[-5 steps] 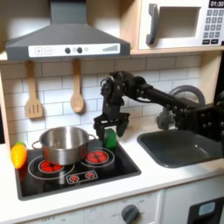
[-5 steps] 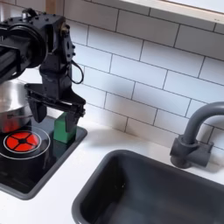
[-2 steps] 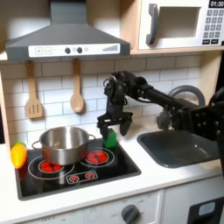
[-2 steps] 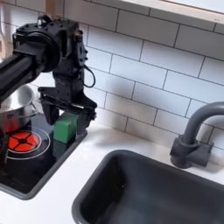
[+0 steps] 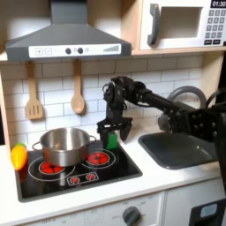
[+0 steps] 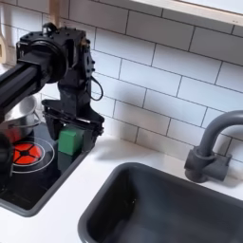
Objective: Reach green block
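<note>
The green block sits on the back right corner of the black stovetop, right of the steel pot. My gripper hangs just over and slightly behind the block, pointing down. It is open, with one finger to the left and the other to the right of the block in the second exterior view. Whether the fingers touch the block cannot be made out. Nothing is gripped.
An orange-yellow toy vegetable lies at the stove's left edge. A dark sink with a grey faucet is to the right. The tiled wall is close behind, and wooden utensils hang on it.
In the second exterior view the gripper has shifted right and back toward the wall, settling over the block. The block has stayed put.
</note>
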`<action>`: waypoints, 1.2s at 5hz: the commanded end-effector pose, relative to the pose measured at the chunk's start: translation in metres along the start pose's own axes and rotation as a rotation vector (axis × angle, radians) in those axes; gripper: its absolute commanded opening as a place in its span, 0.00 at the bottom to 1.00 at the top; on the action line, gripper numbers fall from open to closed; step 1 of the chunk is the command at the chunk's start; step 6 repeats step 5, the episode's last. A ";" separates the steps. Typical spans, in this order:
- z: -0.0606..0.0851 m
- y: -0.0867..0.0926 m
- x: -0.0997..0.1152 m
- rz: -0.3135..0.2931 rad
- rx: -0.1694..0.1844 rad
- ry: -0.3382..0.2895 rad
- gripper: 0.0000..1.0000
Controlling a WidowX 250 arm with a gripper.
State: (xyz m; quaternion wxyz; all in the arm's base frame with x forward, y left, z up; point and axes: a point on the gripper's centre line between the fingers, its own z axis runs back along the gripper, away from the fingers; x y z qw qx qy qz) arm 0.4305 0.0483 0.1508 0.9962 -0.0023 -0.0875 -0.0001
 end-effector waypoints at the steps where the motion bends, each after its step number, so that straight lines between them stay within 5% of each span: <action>1: -0.014 0.003 0.003 0.006 0.005 0.036 1.00; 6: -0.014 0.003 0.006 -0.034 0.010 0.014 1.00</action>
